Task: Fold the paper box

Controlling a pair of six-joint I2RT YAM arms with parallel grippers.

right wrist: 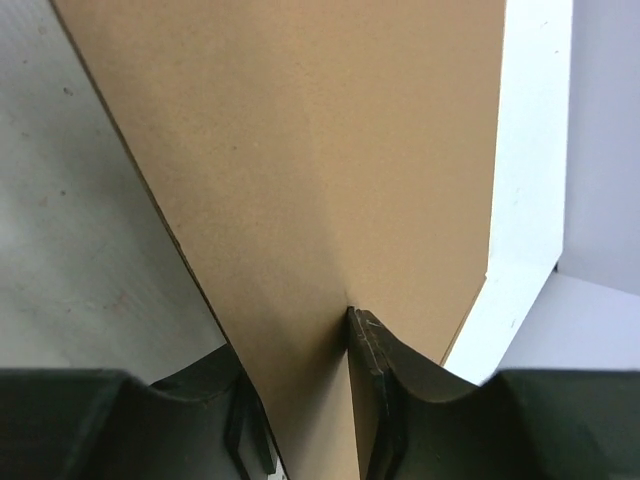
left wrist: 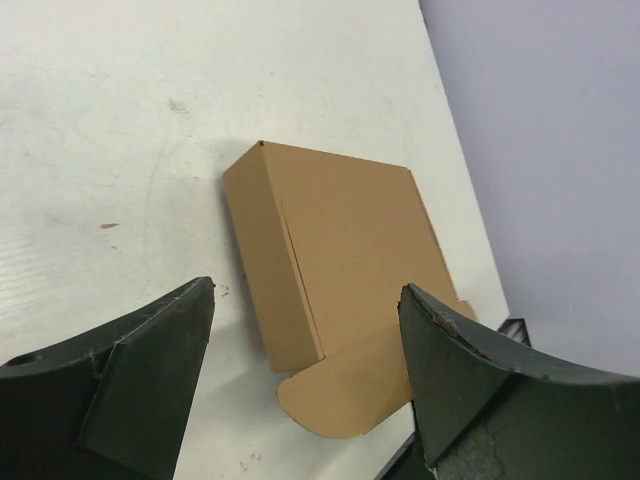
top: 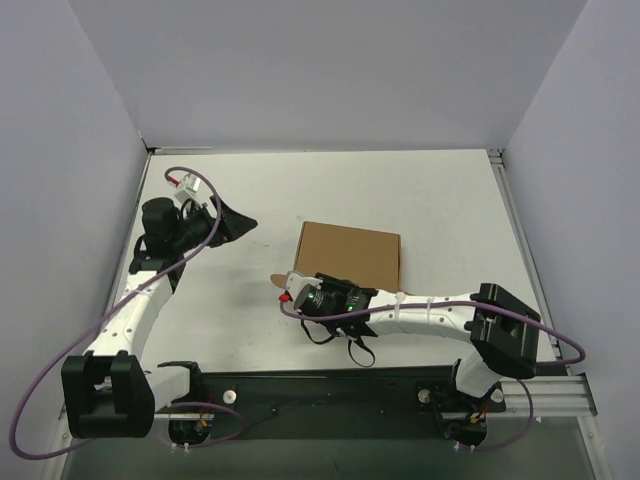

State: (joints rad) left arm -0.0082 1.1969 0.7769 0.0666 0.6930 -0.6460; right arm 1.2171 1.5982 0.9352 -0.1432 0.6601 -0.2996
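The paper box (top: 349, 252) is a plain brown, shallow closed box lying flat near the table's middle. A rounded flap (left wrist: 350, 392) sticks out from its near edge. My right gripper (top: 297, 287) is at about the middle of the box's near edge, shut on that flap. In the right wrist view the cardboard (right wrist: 300, 150) runs between the fingers (right wrist: 372, 350). My left gripper (top: 243, 224) is open and empty, left of the box and apart from it. Its wrist view looks down on the box (left wrist: 340, 240) between the two fingers (left wrist: 165, 340).
The white table (top: 420, 200) is walled by grey panels on the left, back and right. A black base rail (top: 320, 385) runs along the near edge. Purple cables loop off both arms.
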